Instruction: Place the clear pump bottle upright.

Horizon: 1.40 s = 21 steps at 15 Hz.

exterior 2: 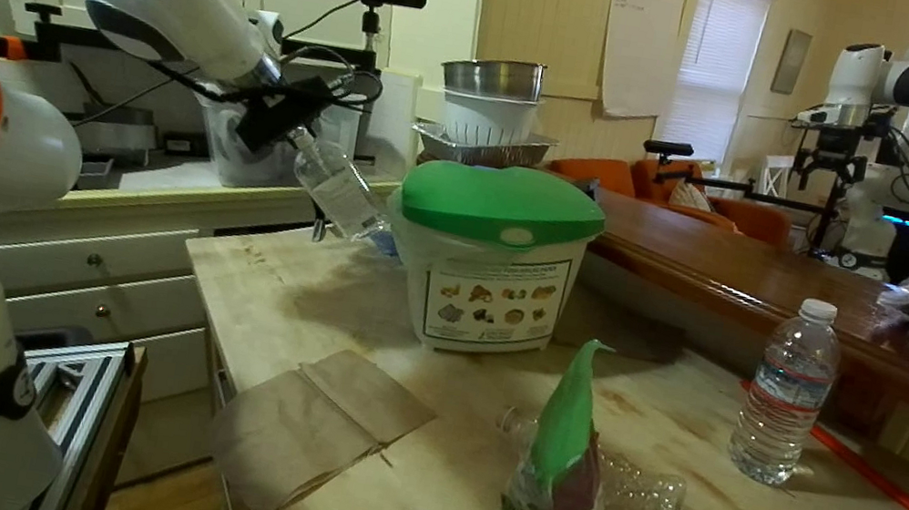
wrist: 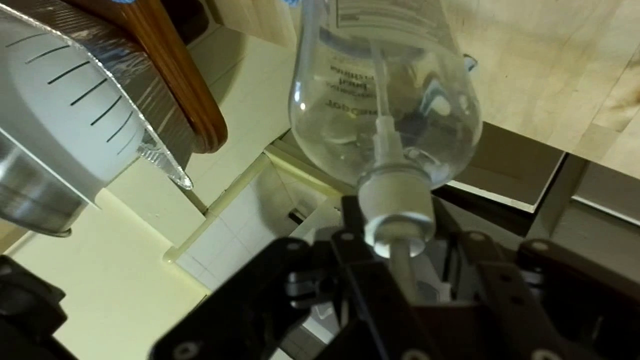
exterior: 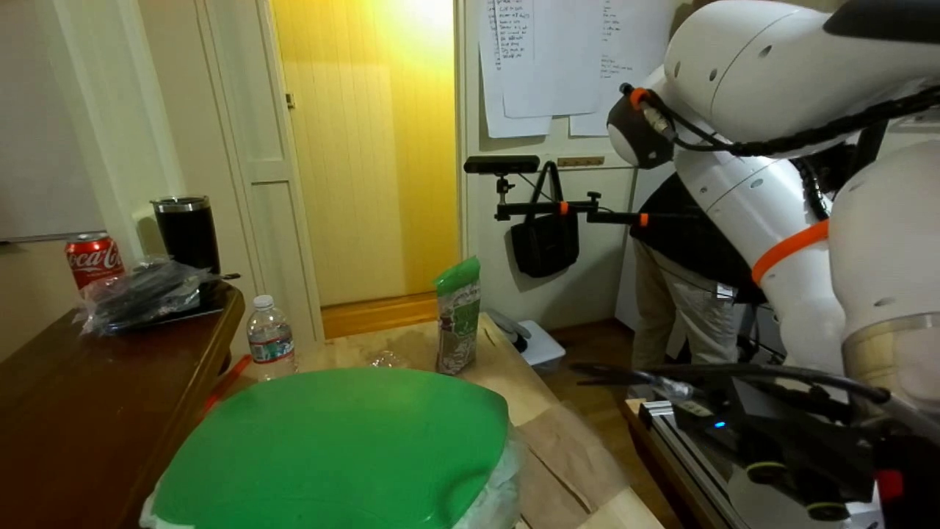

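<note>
The clear pump bottle [exterior 2: 340,192] is tilted, its base pointing down toward the table and its pump end up in my gripper [exterior 2: 296,134]. It stands out beside the green-lidded bin at the table's far edge. I cannot tell whether its base touches the table. In the wrist view the bottle [wrist: 385,100] fills the upper middle, with its white collar between the fingers of my gripper [wrist: 397,215]. The gripper is shut on the collar. The pump stem runs back between the fingers; the pump head is hidden.
The green-lidded bin [exterior 2: 498,272] is close beside the bottle. A water bottle [exterior 2: 787,394], a green bag [exterior 2: 558,494], a crumpled clear plastic bottle [exterior 2: 645,495] and brown paper [exterior 2: 324,427] are on the wooden table [exterior 2: 463,423]. A brown counter [exterior: 110,397] borders it.
</note>
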### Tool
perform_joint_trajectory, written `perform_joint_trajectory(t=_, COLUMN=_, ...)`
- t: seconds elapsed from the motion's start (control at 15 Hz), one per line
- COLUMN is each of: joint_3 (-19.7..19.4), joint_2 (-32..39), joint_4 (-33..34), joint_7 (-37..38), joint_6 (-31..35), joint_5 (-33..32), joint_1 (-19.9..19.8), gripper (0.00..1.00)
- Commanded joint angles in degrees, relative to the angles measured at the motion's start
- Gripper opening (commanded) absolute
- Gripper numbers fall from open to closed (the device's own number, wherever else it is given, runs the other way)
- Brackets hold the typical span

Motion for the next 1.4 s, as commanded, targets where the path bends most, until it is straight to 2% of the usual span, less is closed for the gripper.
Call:
perform_joint_trajectory(t=0.0, joint_3=0.54, joint_2=0.21, joint_4=-0.03, joint_7=-0.06, joint_6=0.1, joint_5=0.38, joint_1=-0.35, gripper=0.35)
perform_joint_trajectory(t=0.07, joint_3=0.53, joint_2=0.24, joint_4=-0.04, joint_7=-0.07, joint_6=0.11, joint_5=0.5, joint_1=-0.43, gripper=0.35)
perform_joint_trajectory(t=0.13, joint_3=0.45, joint_2=0.25, joint_4=-0.07, joint_7=-0.09, joint_6=0.11, joint_5=0.54, joint_1=-0.47, gripper=0.1)
perform_joint_trajectory(t=0.47, joint_3=2.74, joint_2=8.18, joint_4=-0.08, joint_7=-1.81, joint_6=0.0, joint_5=6.0, joint_1=-2.46, gripper=0.1)
perform_joint_trajectory(t=0.73, joint_3=3.96, joint_2=15.54, joint_4=0.09, joint_7=2.45, joint_6=1.44, joint_5=7.35, joint_1=-3.94, gripper=0.1)
perform_joint_trajectory(t=1.0, joint_3=2.97, joint_2=21.05, joint_4=0.12, joint_7=8.44, joint_6=3.51, joint_5=6.79, joint_1=-5.98, gripper=0.1)
perform_joint_trajectory(t=1.33, joint_3=0.31, joint_2=25.81, joint_4=0.12, joint_7=12.28, joint_6=6.19, joint_5=3.97, joint_1=-5.97, gripper=0.1)
